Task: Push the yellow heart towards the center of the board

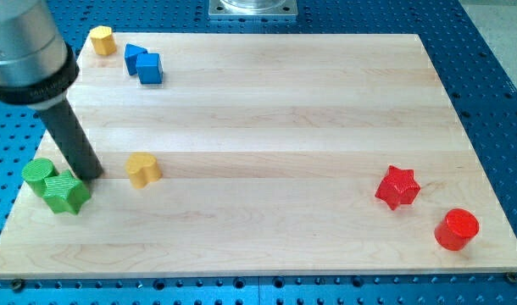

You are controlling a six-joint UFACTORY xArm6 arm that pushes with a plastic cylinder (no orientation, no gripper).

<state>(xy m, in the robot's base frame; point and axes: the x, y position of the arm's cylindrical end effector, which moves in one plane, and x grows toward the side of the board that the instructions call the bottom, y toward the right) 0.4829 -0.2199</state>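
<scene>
Yellow heart (142, 169) lies flat on counter (267, 110), lobes twd view's right, point twd left. My tip (91, 174) just left, apart. No jaws on rig.

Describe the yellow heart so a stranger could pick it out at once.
Start at the wooden board, on the view's left half. The yellow heart lies just right of my tip and the green blocks. The other yellow block sits far off in the top-left corner.

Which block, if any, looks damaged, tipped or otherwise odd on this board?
Nothing stands out. All blocks lie flat and whole on the board. My tip sits just left of the yellow heart, beside the green star.
</scene>
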